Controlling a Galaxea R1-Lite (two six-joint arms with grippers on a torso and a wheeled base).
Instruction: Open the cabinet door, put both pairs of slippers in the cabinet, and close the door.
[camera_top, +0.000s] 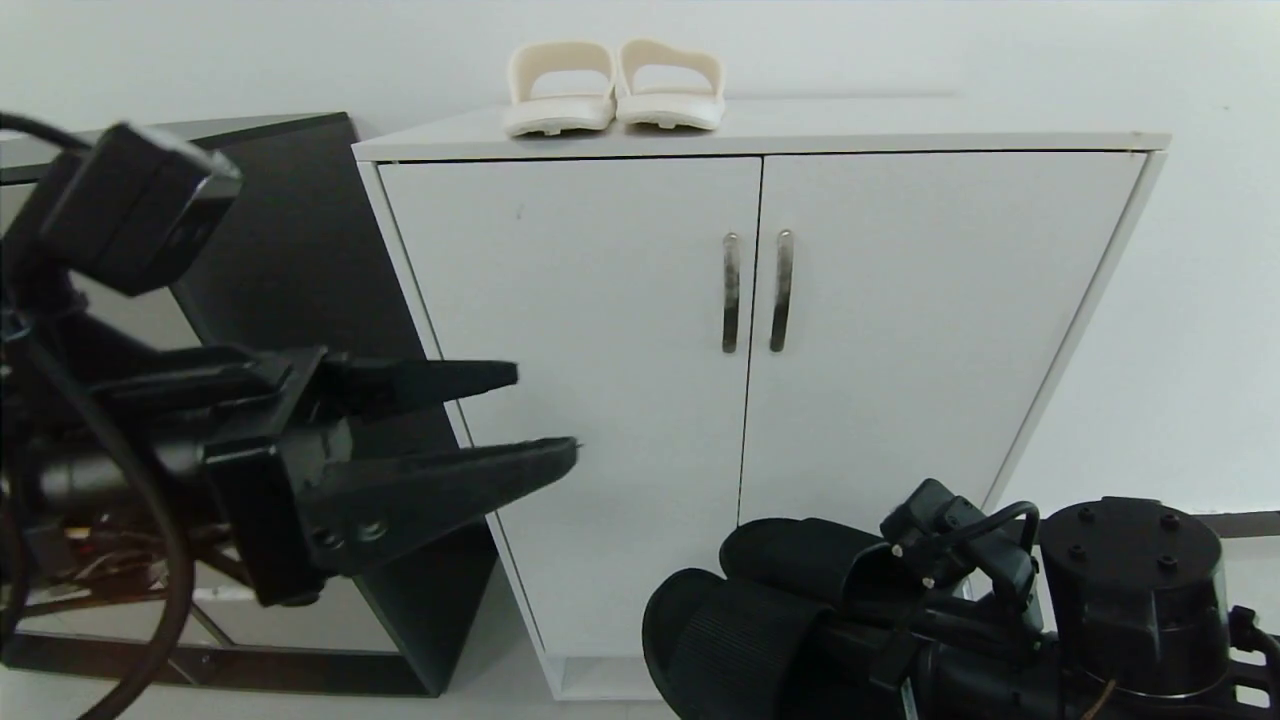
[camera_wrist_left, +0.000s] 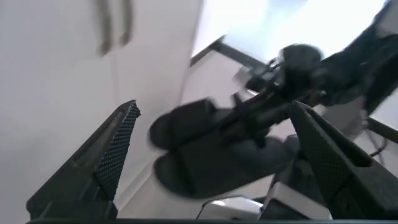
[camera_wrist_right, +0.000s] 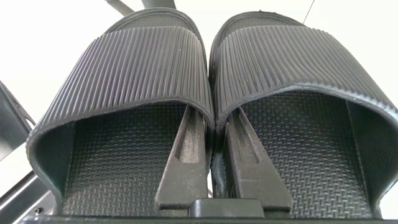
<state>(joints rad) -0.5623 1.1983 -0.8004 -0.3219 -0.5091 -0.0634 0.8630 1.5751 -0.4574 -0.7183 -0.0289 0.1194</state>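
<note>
Both arms are matte black. The left arm (camera_top: 250, 500) has long tapered jaws with two round screws, a boxy black wrist camera (camera_top: 135, 205) and looping black cables (camera_top: 175, 590); the right arm's round black cap (camera_top: 1140, 570) shows four screws.

Smooth, matt white board makes up the cabinet (camera_top: 600, 400), whose two door handles (camera_top: 731, 292) are bare metal with a dull, brushed sheen. The cream slippers (camera_top: 565, 112) on its top look like soft moulded foam, smooth and matt. The black slippers (camera_wrist_right: 130, 68) are matt rubber, finely ribbed across the straps and stippled with a diamond grain on the footbeds. The left gripper (camera_top: 545, 412) is matt black plastic, its pads (camera_wrist_left: 118, 149) cross-hatched and rough; the right gripper (camera_wrist_right: 214, 115) has plain, smooth black fingers. A black stand (camera_top: 290, 230) beside the cabinet shows dull, matt faces.
</note>
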